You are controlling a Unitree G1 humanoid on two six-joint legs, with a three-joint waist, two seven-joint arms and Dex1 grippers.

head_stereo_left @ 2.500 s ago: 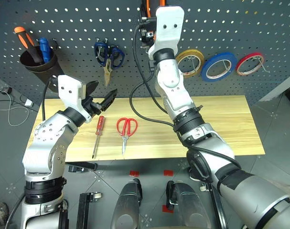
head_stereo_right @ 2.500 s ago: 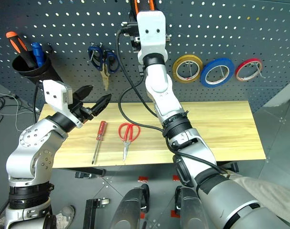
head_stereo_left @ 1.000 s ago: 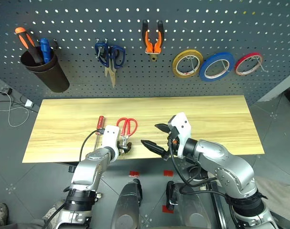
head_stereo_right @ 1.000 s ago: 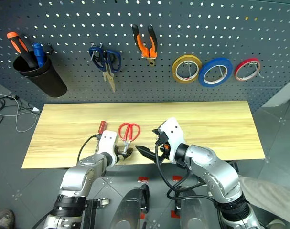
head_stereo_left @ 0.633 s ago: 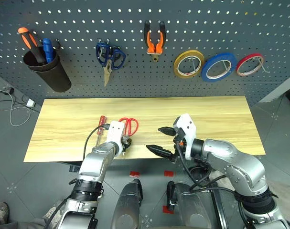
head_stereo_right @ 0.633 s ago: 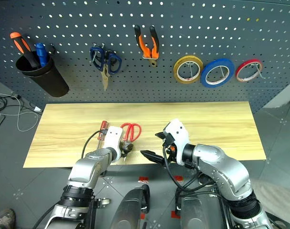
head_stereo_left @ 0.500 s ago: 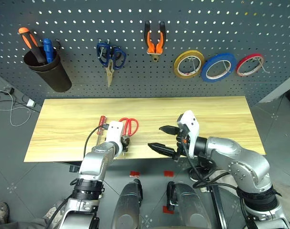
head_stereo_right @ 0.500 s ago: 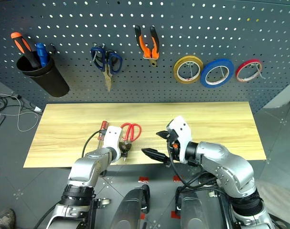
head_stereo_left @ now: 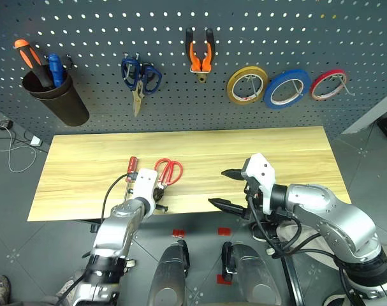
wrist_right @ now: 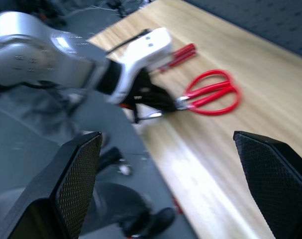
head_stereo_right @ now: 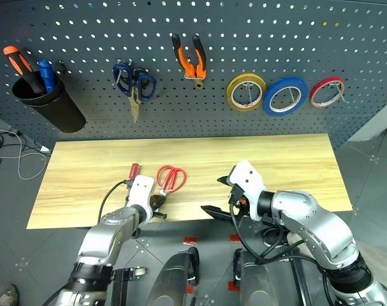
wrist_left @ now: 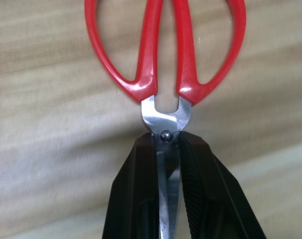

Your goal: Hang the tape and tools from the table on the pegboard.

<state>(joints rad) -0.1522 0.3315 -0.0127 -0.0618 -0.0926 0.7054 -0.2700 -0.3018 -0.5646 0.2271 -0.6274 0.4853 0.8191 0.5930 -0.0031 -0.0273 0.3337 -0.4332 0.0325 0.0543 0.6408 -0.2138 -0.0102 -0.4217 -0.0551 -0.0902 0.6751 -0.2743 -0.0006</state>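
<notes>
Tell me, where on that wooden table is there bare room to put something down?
The table is bare right of the red scissors and left of the screwdriver. It is crowded where the left tool grips the scissors' blades.

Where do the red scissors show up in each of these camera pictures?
Left eye: scissors on the table, blades in the shut left gripper.
Right eye: the same spot.
Left wrist: handles ahead of the fingers.
Right wrist: beside the left gripper.
Shared landmark: the screwdriver.
</notes>
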